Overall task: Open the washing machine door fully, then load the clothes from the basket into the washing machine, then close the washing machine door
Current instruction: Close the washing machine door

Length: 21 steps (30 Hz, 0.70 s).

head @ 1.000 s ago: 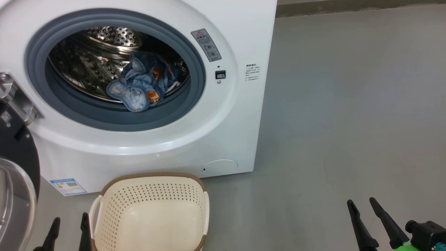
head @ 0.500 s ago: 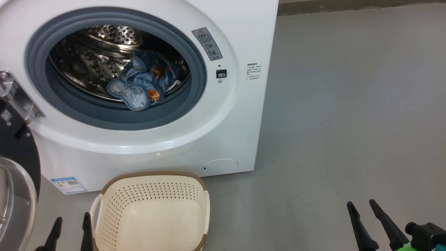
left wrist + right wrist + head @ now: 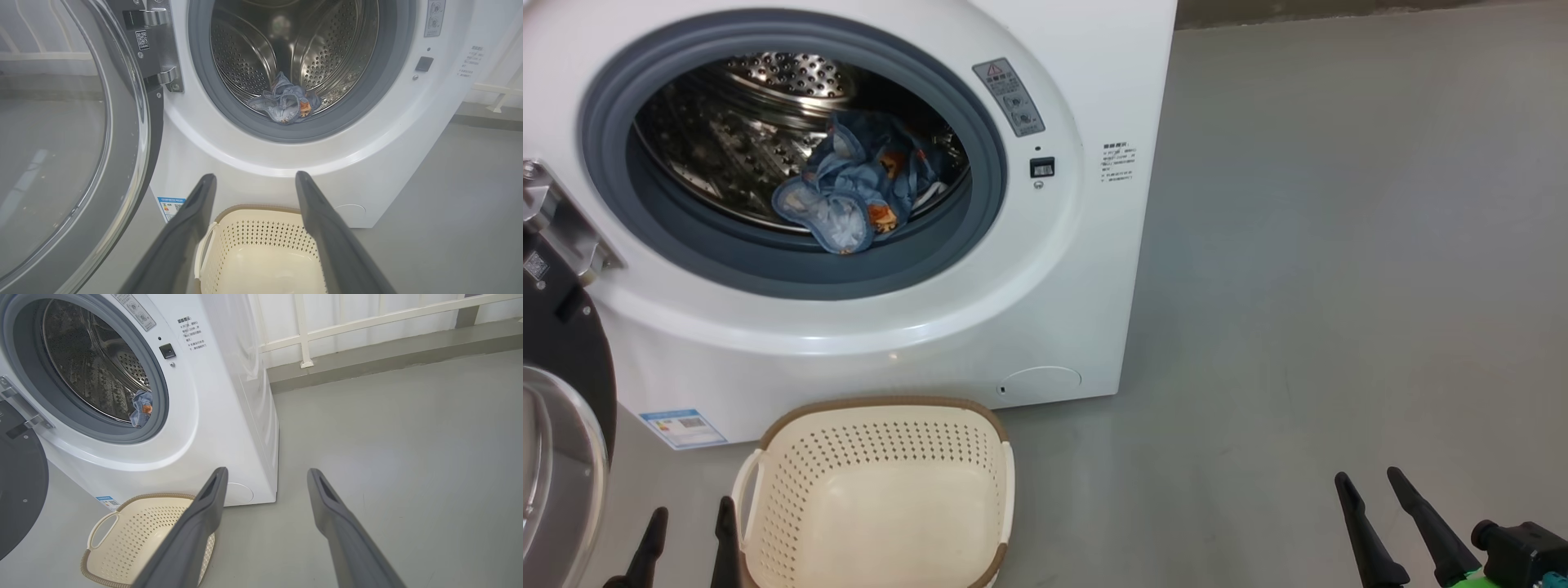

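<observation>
The white washing machine (image 3: 1045, 269) stands with its round black door (image 3: 560, 392) swung wide to the left; the door (image 3: 61, 134) fills the left of the left wrist view. Light blue printed clothes (image 3: 854, 196) lie at the drum's front lip, seen also as clothes (image 3: 286, 104) and clothes (image 3: 141, 408). The cream basket (image 3: 992, 457) sits on the floor before the machine with nothing in it. My left gripper (image 3: 690, 523) is open just left of the basket (image 3: 261, 212). My right gripper (image 3: 1368, 486) is open over bare floor at the lower right.
Grey floor (image 3: 1339, 286) stretches to the right of the machine. A white railing (image 3: 367, 322) and a low kerb run along the back wall behind it. The door hinge bracket (image 3: 560, 224) sticks out at the machine's left.
The picture has slid slightly as the camera moved. Both grippers stay open at the bottom edge, and the clothes, basket and door lie as before.
</observation>
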{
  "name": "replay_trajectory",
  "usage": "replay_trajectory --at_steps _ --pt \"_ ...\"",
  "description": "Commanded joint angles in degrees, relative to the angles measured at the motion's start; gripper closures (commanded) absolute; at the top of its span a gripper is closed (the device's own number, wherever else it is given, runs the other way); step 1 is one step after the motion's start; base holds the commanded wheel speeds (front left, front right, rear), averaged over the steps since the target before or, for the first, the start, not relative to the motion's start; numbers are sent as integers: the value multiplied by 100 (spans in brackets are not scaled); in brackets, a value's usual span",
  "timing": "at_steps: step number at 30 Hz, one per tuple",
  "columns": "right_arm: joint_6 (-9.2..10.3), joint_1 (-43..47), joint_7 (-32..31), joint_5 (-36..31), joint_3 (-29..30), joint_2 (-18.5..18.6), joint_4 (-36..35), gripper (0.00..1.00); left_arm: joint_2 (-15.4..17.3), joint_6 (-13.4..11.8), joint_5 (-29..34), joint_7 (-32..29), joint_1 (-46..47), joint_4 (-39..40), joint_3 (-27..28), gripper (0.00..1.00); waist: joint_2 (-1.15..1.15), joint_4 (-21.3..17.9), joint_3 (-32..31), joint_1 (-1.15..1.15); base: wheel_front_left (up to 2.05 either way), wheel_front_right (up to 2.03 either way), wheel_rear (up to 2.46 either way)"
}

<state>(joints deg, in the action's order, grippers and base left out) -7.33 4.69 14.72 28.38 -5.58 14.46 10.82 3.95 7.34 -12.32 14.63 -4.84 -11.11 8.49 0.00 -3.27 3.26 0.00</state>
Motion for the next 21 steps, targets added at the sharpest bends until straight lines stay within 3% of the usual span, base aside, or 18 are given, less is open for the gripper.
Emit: replay_trajectory --at_steps 1,15,21 --pt "-16 -77 28 -11 -124 90 -143 0 68 14 3 37 138 154 211 0 0 0 5 0 -60 60 0" --pt "-16 -107 28 -11 -93 94 -151 0 83 14 -77 37 153 192 172 0 0 49 57 0 -138 138 0" --pt "-16 -110 28 -14 -105 90 -150 0 110 14 -86 37 142 243 135 0 0 77 37 0 -76 76 0"
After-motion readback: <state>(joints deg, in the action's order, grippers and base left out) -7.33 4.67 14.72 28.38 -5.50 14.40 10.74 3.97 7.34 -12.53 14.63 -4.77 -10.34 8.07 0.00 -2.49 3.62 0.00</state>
